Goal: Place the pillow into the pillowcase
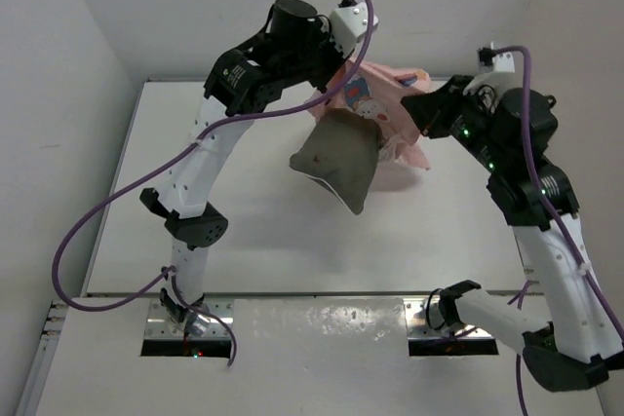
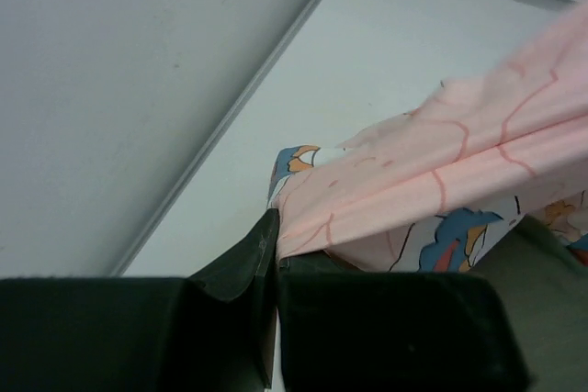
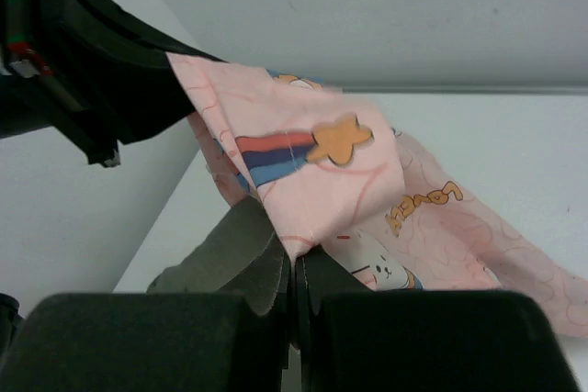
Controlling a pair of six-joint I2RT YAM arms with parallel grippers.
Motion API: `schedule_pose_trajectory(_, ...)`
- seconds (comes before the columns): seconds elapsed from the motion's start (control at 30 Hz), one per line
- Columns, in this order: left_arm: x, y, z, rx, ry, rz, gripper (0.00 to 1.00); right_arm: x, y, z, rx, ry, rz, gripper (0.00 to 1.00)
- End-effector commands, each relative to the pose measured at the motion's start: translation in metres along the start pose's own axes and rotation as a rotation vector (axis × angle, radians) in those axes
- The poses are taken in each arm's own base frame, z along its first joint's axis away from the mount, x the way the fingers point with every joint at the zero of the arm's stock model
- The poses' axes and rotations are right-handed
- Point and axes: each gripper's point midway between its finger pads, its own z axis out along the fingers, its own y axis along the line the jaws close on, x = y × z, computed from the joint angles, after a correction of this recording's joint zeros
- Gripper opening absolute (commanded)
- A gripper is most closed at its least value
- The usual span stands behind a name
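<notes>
Pillow (image 1: 336,158) is hanging half out of the pillowcase (image 1: 385,94), below and between both sets of fingers, its long axis slanting down toward the arms' bases. Left gripper (image 2: 276,247) and right gripper (image 3: 296,259) are each pinching the pink hem tight, about equally near. White table (image 1: 244,231) is lying well beneath them, with walls (image 1: 58,94) closing in beside and behind.

We see the pillowcase (image 1: 385,104), thin pink cloth with small cartoon prints, lifted and bunched, pinched at two edges. The pillow (image 1: 336,158), flat and olive-brown, hangs tilted from its opening. Its upper end is tucked inside, its lower corner points down, and most of it is outside.
</notes>
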Motion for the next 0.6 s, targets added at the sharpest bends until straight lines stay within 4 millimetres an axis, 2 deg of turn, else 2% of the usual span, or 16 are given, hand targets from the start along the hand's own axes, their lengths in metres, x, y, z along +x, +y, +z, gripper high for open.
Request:
schedule_pose_trajectory(0.0,-0.005,0.014,-0.004,-0.049,-0.028,0.003,0.00,0.003,-0.020,0.003,0.076,-0.060,-0.011,0.00)
schedule_pose_trajectory(0.03,-0.001,0.008,0.006,-0.030,-0.021,-0.013,0.00,0.023,-0.033,0.005,0.132,0.026,0.003,0.00)
schedule_pose_trajectory(0.07,-0.003,0.007,0.007,-0.023,-0.033,-0.025,0.00,0.023,-0.038,0.005,0.175,0.047,0.021,0.00)
schedule_pose_trajectory(0.1,-0.008,0.007,0.006,-0.024,-0.051,-0.047,0.00,0.020,-0.029,0.005,0.148,0.068,0.018,0.00)
schedule_pose_trajectory(0.13,-0.014,0.009,0.006,-0.032,-0.072,-0.058,0.00,0.000,-0.009,0.002,0.089,0.043,0.009,0.00)
schedule_pose_trajectory(0.17,-0.031,0.012,-0.006,-0.030,-0.131,-0.064,0.00,-0.009,0.007,-0.002,0.040,0.019,-0.011,0.00)
schedule_pose_trajectory(0.23,-0.039,0.013,-0.013,-0.030,-0.158,-0.072,0.00,-0.036,0.029,-0.017,-0.026,-0.080,-0.024,0.00)
schedule_pose_trajectory(0.3,-0.028,0.010,-0.006,-0.024,-0.121,-0.066,0.00,-0.036,0.029,-0.022,-0.028,-0.103,-0.049,0.00)
schedule_pose_trajectory(0.33,-0.011,0.004,0.009,-0.009,-0.066,-0.065,0.00,-0.020,0.009,-0.016,0.044,-0.082,-0.057,0.00)
schedule_pose_trajectory(0.37,-0.001,0.001,0.017,-0.007,-0.037,-0.064,0.00,-0.009,-0.005,-0.014,0.094,-0.064,-0.081,0.00)
schedule_pose_trajectory(0.43,0.008,0.003,0.025,-0.032,-0.011,-0.069,0.00,0.020,-0.038,-0.010,0.224,0.031,-0.086,0.00)
schedule_pose_trajectory(0.47,0.004,0.006,0.022,-0.041,-0.022,-0.070,0.00,0.026,-0.036,-0.006,0.212,0.066,-0.069,0.00)
schedule_pose_trajectory(0.5,-0.008,0.014,0.012,-0.066,-0.059,-0.061,0.00,0.017,-0.022,-0.006,0.161,0.046,-0.069,0.00)
schedule_pose_trajectory(0.57,-0.020,0.028,-0.003,-0.125,-0.088,-0.051,0.00,0.002,-0.001,-0.011,0.074,-0.009,-0.068,0.00)
